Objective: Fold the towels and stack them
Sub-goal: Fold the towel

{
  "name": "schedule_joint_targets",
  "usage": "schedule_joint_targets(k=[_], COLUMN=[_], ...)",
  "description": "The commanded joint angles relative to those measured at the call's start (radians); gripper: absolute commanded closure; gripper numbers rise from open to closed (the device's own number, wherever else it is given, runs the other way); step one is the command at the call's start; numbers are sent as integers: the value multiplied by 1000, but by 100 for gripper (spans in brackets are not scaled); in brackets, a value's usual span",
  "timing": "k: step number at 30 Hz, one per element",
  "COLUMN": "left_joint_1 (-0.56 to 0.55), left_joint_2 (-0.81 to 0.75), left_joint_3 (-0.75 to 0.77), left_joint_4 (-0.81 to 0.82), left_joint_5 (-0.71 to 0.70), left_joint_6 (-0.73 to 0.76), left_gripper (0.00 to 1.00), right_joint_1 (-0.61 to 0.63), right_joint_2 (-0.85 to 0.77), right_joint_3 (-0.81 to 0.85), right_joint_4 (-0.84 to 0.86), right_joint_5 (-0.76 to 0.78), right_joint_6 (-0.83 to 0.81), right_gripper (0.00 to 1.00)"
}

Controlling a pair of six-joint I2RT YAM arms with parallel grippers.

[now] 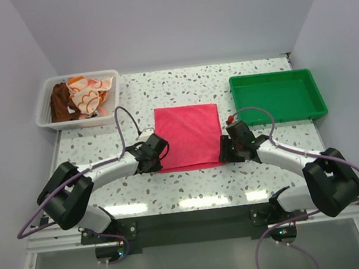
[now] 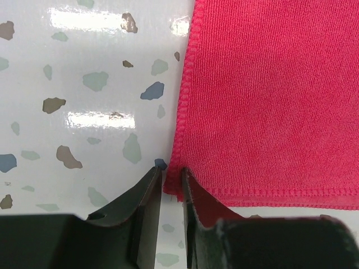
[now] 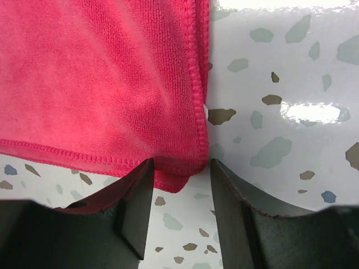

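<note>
Top: towel (image 1: 188, 135) (pink) lies flat mid-desk (image 1: 102, 140). It is near square with no clear long axis, edges parallel to the desk edges. Left tool (image 1: 156, 156) sits at its near-left corner, right tool (image 1: 227, 152) at its near-right.

Left wrist: left tool (image 2: 172, 185) narrow, fingers either side of the corner's hem. Cannot tell whether it is pinched.

Right wrist: right tool (image 3: 180, 179) about half open, corner lying between the fingers.

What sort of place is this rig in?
Probably a lab robot cell: plain white walls enclose a speckled tabletop, with a white basket and green tray staged on it.
</note>
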Motion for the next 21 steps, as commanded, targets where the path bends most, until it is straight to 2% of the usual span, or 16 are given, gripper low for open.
schedule_joint_targets(k=[1, 6, 15, 21], left_joint_1=[-8, -8, -8, -8], left_joint_2=[59, 70, 41, 33], left_joint_3=[-44, -51, -56, -59], left_joint_4=[-116, -109, -75, -58], left_joint_5=[4, 15, 39, 54], left_joint_6=[5, 6, 17, 23], left_gripper=[75, 76, 79, 81], right_joint_1=[3, 4, 1, 4], right_joint_2=[-21, -4, -30, -12], right_joint_3=[-22, -14, 15, 54], right_joint_4=[16, -54, -55, -42], right_joint_5=[34, 104, 71, 69], right_joint_6=[5, 5, 19, 34], right_gripper=[52, 63, 65, 61])
